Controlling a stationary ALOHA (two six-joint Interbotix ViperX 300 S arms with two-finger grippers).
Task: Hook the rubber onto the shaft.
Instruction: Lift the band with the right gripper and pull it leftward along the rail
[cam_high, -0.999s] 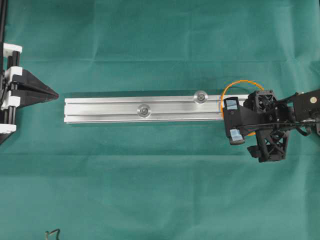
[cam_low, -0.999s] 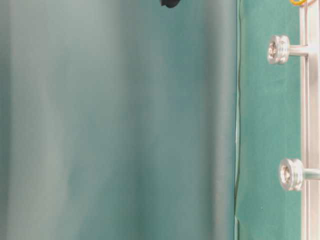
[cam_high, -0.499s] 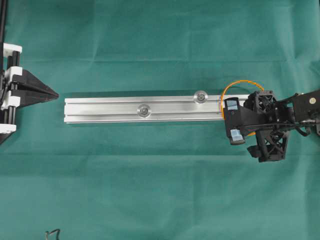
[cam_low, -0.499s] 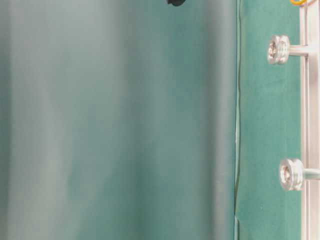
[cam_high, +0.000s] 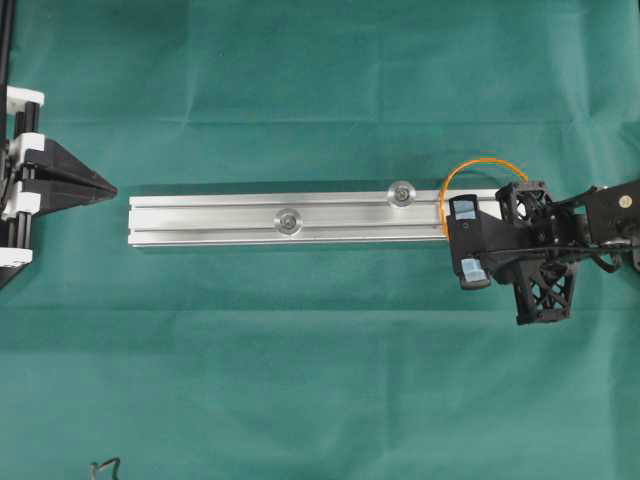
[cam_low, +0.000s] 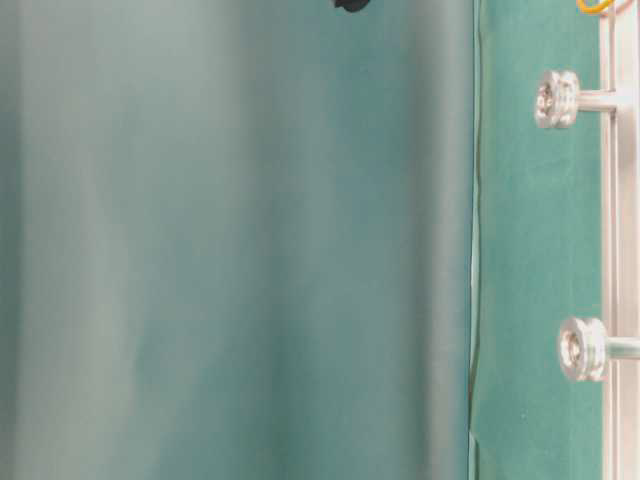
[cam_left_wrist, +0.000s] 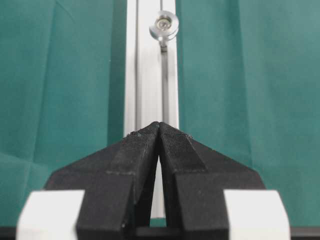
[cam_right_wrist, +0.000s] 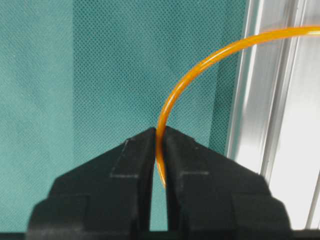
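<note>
Rubber (cam_right_wrist: 172, 102), pinched between right jaws

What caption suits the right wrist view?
Right gripper shut on the orange rubber beside the silver rail.

A green cloth (cam_high: 300, 350) covers all the table beneath me, matte and finely woven in my right wrist view. Faint creases run across it near the far edge and below the middle. Light falls evenly from above, with soft shadows. At the near left corner a small dark wire end (cam_high: 104, 466) lies on the cloth.
</note>
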